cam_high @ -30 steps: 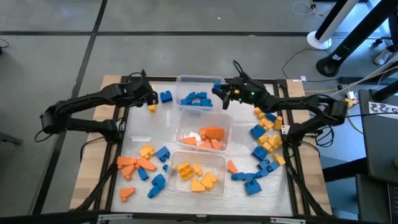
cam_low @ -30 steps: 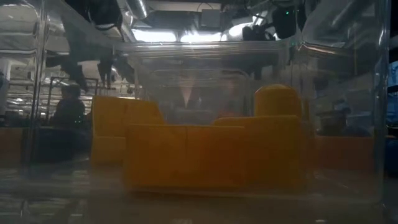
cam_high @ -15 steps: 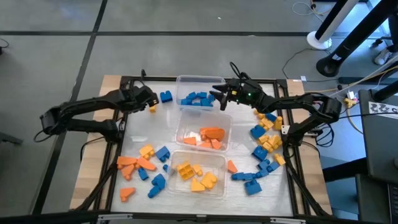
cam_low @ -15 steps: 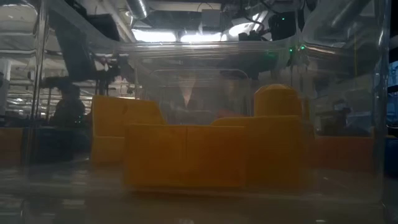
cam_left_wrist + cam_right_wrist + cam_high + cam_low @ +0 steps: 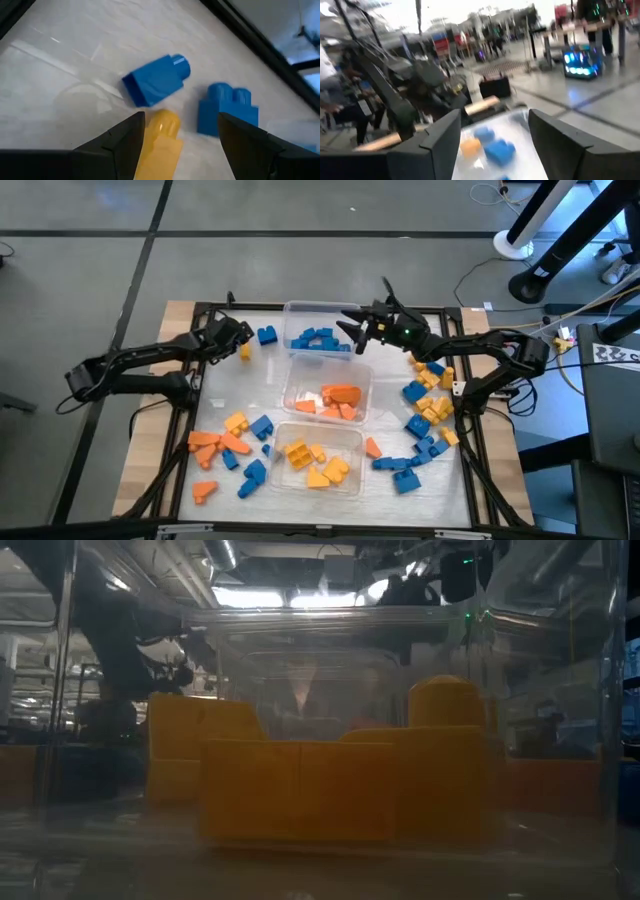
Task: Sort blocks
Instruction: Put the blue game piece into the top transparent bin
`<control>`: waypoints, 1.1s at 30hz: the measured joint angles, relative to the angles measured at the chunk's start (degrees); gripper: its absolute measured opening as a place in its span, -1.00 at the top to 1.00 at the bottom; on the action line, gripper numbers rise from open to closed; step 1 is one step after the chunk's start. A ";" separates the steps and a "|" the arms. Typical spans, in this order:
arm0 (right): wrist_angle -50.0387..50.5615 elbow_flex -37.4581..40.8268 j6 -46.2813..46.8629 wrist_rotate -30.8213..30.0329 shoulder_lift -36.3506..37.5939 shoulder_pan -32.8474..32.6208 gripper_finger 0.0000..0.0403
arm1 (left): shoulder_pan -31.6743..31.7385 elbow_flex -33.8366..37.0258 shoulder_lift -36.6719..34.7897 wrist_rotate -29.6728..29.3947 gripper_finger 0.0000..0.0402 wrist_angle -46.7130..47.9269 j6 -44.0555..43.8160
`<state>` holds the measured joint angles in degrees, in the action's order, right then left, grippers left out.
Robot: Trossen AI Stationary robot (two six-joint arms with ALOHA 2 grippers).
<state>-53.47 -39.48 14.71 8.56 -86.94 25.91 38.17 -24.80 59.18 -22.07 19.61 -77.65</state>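
Your right gripper (image 5: 352, 337) hangs spread and empty over the blue tub (image 5: 300, 310); your left gripper (image 5: 176, 131) stands apart around a yellow block (image 5: 159, 142) beside two loose blue ones. Each tub holds only some blocks (image 5: 328, 470); most are scattered across the table (image 5: 225, 395), so you're maybe a third done.

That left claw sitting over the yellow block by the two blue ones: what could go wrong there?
The open left gripper straddles the yellow block, but a blue block lies right against it, so a finger might nudge or pinch that one too. Over the tub of blue blocks, the right gripper stands open well above the rim.
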 joint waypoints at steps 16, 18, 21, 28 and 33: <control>-5.14 -0.02 0.00 0.06 0.00 -0.01 -0.16 | 5.18 1.12 0.99 0.37 -0.18 -2.71 -0.60; -5.16 -0.02 0.01 0.06 0.00 0.00 -0.16 | 5.18 1.12 2.08 0.54 -0.18 -2.79 -0.61; -5.16 -0.02 0.00 0.06 0.00 0.00 -0.16 | 5.18 1.12 3.98 1.45 -0.18 -2.95 -1.48; -5.14 -0.02 0.01 0.08 0.00 0.00 -0.16 | 5.65 1.12 7.67 1.47 -0.18 -10.46 -0.36; -5.14 -0.02 -0.01 0.08 0.01 0.00 -0.16 | 6.78 1.10 10.76 2.30 -0.18 -12.36 -0.58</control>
<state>-58.61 -39.51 14.71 8.64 -86.93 25.91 44.95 -23.70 69.93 -19.76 7.25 -78.24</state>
